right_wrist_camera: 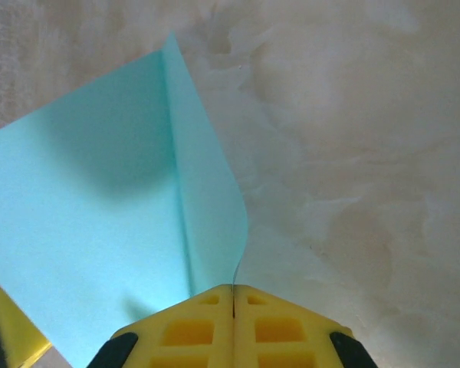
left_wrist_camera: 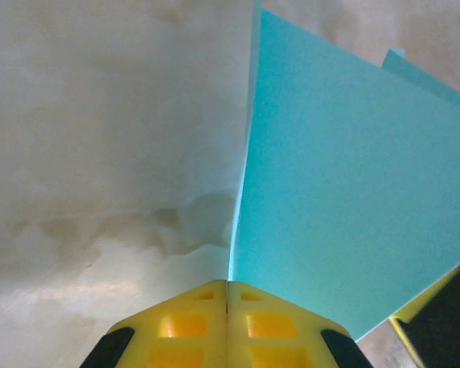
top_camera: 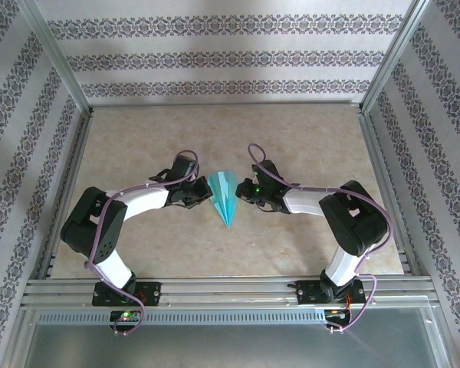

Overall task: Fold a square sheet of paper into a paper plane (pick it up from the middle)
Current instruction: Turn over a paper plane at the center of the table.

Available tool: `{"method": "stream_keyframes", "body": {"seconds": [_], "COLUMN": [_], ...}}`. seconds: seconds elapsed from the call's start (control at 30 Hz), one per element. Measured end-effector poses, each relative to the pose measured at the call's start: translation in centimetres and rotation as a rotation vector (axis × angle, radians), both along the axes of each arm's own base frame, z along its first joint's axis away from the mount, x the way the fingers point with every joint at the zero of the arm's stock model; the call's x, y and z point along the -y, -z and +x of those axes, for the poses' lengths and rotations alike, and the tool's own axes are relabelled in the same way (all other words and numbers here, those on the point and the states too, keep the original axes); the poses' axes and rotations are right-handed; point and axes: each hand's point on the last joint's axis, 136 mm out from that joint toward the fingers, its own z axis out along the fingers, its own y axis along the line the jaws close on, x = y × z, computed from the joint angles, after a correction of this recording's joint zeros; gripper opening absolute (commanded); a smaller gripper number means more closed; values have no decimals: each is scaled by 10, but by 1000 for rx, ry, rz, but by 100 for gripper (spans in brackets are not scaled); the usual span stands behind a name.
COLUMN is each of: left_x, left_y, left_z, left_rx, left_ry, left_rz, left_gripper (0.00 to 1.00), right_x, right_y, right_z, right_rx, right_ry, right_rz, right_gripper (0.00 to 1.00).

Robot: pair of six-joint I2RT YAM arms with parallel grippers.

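The square sheet of paper (top_camera: 225, 197), teal and creased into a narrow dart whose tip points toward the near edge, sits mid-table between both arms. My left gripper (top_camera: 202, 196) meets its left side and my right gripper (top_camera: 245, 191) its right side. In the left wrist view the yellow fingers (left_wrist_camera: 199, 322) are pressed together, and the paper (left_wrist_camera: 345, 192) rises from their seam as an upright flap. In the right wrist view the paper (right_wrist_camera: 100, 215) curls into the seam of the closed yellow fingers (right_wrist_camera: 276, 330).
The beige marbled tabletop (top_camera: 314, 138) is fenced by aluminium rails (top_camera: 222, 287) at the near edge and by upright posts with patterned wallpaper walls (top_camera: 222, 57) behind. The other arm's yellow finger (left_wrist_camera: 437, 307) shows close beside the paper.
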Motion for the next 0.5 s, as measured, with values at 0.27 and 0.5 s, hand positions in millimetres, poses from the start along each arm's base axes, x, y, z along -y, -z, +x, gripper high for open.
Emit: {"method": "stream_keyframes", "body": {"seconds": [0.27, 0.5], "left_x": [-7, -11], "left_y": [12, 23], "left_z": [-5, -9], "left_rx": [-47, -94], "left_ry": [-51, -86], "left_rz": [12, 14], "left_gripper": [0, 0], "right_x": [3, 5], "right_y": [5, 16], "right_z": [0, -2], "right_rx": [-8, -45], "right_ry": [16, 33], "right_rz": [-15, -19], "right_gripper": [0, 0]}}
